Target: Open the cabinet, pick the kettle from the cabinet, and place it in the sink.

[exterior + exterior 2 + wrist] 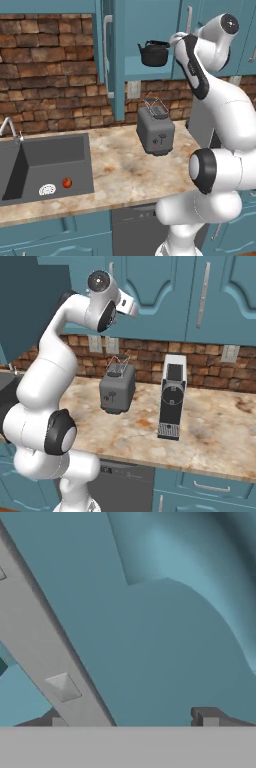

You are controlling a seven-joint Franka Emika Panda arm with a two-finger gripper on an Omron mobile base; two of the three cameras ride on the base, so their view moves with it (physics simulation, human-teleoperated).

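The cabinet [145, 70] stands with its left door [118, 75] swung out. Its shelf is exposed, level with the jaws and on their left in the left base view.

The sink [50, 150] lies far below the jaws and well to their left, set in the tabletop [125, 165].

The kettle [153, 53] sits upright on the cabinet shelf, just beside the jaws on their left. Its spout points away from them and its arched handle is on top. The toaster [155, 131] stands on the tabletop directly under that shelf.

In the hand view the jaws face a shut door panel [150, 652], not the kettle. A silver bar handle [45, 647] crosses diagonally by one fingertip [59, 722]; whether they touch cannot be told.

The jaws are released, spread wide, and nothing is gripped between them.

Judgement: the hand must turn toward the shelf and travel sideways to the kettle. Its top handle offers the likeliest grasp.
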